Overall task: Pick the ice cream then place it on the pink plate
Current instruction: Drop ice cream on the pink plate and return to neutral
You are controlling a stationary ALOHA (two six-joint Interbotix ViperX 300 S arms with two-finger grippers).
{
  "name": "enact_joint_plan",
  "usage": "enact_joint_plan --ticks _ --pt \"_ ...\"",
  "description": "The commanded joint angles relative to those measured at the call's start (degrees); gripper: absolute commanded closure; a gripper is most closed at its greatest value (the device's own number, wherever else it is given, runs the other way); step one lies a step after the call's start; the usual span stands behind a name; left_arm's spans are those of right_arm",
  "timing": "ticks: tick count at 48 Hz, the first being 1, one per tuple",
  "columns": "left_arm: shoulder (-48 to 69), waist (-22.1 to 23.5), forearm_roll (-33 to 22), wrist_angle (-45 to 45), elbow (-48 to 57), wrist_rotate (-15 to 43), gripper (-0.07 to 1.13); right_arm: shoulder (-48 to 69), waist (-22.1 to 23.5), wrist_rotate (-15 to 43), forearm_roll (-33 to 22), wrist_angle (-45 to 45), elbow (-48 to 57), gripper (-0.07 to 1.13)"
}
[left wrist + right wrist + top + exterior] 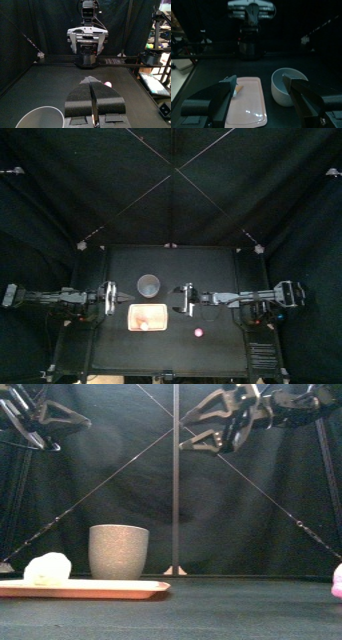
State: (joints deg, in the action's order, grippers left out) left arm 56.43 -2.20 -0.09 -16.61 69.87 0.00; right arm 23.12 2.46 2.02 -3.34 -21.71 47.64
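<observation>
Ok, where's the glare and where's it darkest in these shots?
Top view: the pink tray glows bright on the dark table. Right wrist view: a pale sheen sits on the tray's near end. Left wrist view: light greys the tops of the black fingers. Front view: the black curtains are dim, the grey cup evenly lit.

A robot lab booth: black curtains (80,188) hang behind the table (214,263), with left arm (56,296) and right arm (251,296) flanking it.
</observation>
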Motion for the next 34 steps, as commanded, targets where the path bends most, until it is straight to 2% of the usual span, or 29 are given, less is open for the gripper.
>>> enact_joint_plan --ticks 1,21,34 --pt "0.2 -0.3 0.2 -0.3 -0.6 0.1 1.07 7.2 -1.0 0.1 -0.4 -0.9 3.2 0.01" --pt "0.4 -0.4 0.2 -0.3 -0.4 0.1 1.07 29.0 -1.5 0.4 -0.1 -0.2 15.9 0.01" --pt "0.4 -0.4 0.2 -0.3 -0.5 0.1 1.07 30.0 -1.5 0.5 -0.3 0.6 17.5 0.01"
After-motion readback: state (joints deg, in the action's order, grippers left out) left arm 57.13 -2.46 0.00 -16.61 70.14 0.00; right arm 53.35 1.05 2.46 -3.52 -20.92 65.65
